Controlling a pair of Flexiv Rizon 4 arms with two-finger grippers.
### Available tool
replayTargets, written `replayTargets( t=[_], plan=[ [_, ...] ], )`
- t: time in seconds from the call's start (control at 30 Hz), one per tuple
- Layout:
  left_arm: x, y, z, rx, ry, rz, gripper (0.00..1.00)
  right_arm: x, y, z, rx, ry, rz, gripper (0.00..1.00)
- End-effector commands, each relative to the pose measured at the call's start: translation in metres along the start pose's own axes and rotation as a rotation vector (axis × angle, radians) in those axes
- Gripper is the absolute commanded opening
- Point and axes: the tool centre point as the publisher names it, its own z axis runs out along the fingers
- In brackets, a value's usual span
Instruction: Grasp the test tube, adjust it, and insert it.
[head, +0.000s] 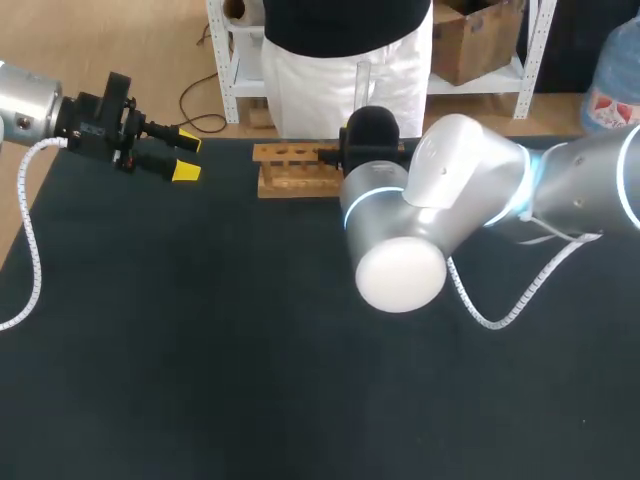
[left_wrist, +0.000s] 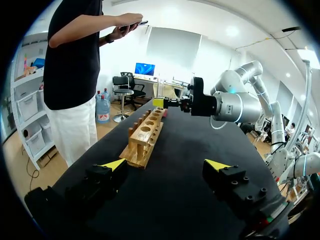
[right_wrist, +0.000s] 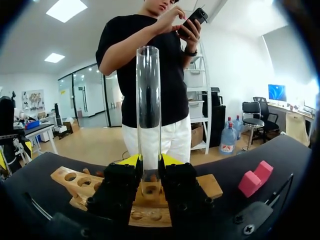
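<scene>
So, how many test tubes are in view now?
1. The test tube stands upright in the right arm's jaws, at the wooden rack by the table's far edge. The arm hides part of the rack, so another may be hidden.

Robotics lab: L arm (head: 25, 105), R arm (head: 470, 190), wooden tube rack (head: 290, 172), black table (head: 200, 350).

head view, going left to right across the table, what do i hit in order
left gripper → wooden rack → right arm. The right gripper and the test tube it holds are partly hidden behind that arm in this view, so they are left out.
</scene>
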Motion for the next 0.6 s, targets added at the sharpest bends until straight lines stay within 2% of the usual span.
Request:
replayTargets(
  t=[0.03, 0.2, 0.27, 0.37, 0.4, 0.57, 0.6],
  plan=[
    [0.0006, 0.001, 0.0002, 0.002, 0.0, 0.001, 1.0, 0.0033, 0.0019, 0.002, 0.007, 0.003, 0.001, 0.0],
    [0.0006, 0.001, 0.0002, 0.002, 0.0, 0.001, 1.0, 0.0075, 0.0022, 0.0003, 0.015, 0.014, 0.003, 0.03],
    [0.0006, 0.001, 0.0002, 0.002, 0.0, 0.001, 1.0, 0.0082, 0.0023, -0.0004, 0.016, 0.018, 0.004, 0.16],
    [0.0006, 0.001, 0.0002, 0.002, 0.0, 0.001, 1.0, 0.0085, 0.0024, -0.0008, 0.017, 0.022, 0.005, 0.27],
    [0.0006, 0.001, 0.0002, 0.002, 0.0, 0.001, 1.0, 0.0086, 0.0024, -0.0009, 0.018, 0.022, 0.005, 0.4],
    [0.0006, 0.001, 0.0002, 0.002, 0.0, 0.001, 1.0, 0.0086, 0.0022, -0.0013, 0.024, 0.022, 0.008, 0.49],
    [0.0006, 0.001, 0.0002, 0.002, 0.0, 0.001, 1.0, 0.0086, 0.0022, -0.0014, 0.026, 0.022, 0.009, 0.55]
  ],
)
